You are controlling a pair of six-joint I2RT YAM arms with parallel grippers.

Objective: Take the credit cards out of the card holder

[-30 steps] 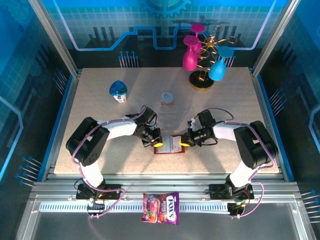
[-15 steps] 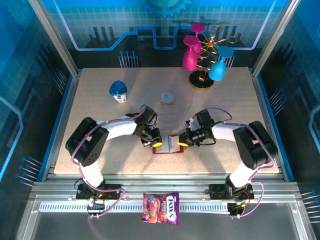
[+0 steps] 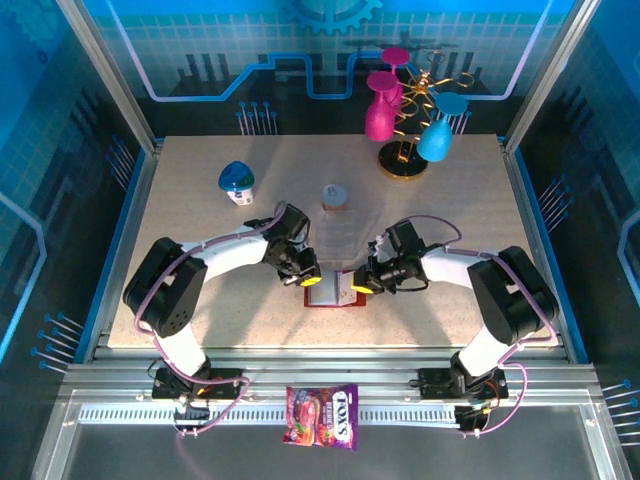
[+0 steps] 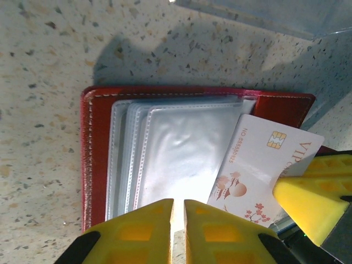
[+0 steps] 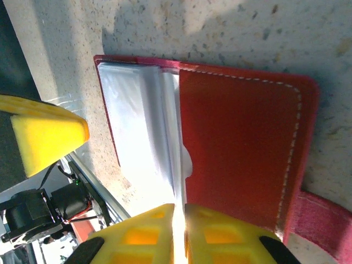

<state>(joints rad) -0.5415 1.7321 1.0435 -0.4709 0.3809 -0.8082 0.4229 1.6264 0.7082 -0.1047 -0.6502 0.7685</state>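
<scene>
From above, your 2 arms bend inward, left gripper and right gripper flanking the card holder, lower centre. Left wrist: jaws nearly closed, empty; a credit card reads "VIP". Right wrist: jaws likewise nearly closed.

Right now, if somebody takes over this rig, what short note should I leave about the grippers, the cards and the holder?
Left gripper: jaws nearly shut, nothing visibly held, at the edge of the card holder.
Right gripper: the same, at its red cover.
The card holder lies open on the table.
One white card sticks partly out of a pocket.
No card fully out yet.
To do: pull it free, check other pockets.
</scene>
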